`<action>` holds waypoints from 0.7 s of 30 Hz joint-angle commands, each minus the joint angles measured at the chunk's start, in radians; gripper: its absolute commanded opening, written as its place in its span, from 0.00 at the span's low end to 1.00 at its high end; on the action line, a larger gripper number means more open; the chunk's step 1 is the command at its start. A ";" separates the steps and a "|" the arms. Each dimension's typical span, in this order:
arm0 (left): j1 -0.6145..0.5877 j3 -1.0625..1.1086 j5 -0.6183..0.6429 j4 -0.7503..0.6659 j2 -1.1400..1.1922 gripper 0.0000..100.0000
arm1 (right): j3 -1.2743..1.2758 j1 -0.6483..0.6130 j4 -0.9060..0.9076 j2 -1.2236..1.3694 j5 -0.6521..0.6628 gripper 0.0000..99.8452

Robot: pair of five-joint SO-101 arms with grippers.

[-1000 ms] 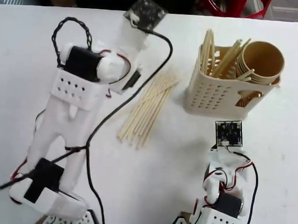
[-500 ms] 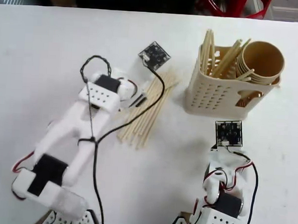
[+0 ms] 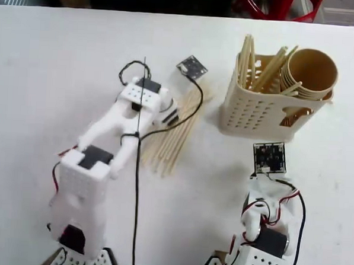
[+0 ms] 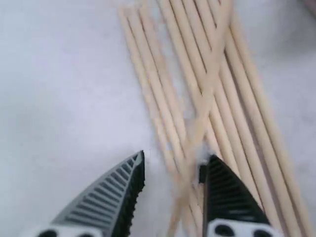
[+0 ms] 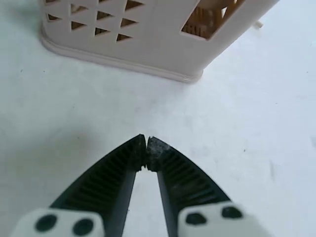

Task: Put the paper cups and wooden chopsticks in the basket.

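Pale thin wooden chopsticks [image 4: 217,98] look light, stiff, roll-prone; grip mid-length. Left jaws released astride them, right jaws clenched empty.

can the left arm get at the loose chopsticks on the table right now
Probably yes. The left gripper hangs open right over the loose chopsticks, straddling a few sticks at the pile's edge, and nothing lies between them.
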 commanded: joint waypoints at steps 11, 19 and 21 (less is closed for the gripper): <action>-0.016 -0.348 0.025 0.281 0.162 0.02 | 0.008 -0.002 0.004 -0.013 0.008 0.02; -0.013 -0.540 0.078 0.436 0.162 0.02 | 0.008 -0.002 0.004 -0.013 0.008 0.02; -0.015 -0.617 0.115 0.488 0.162 0.02 | 0.008 -0.002 0.004 -0.013 0.008 0.02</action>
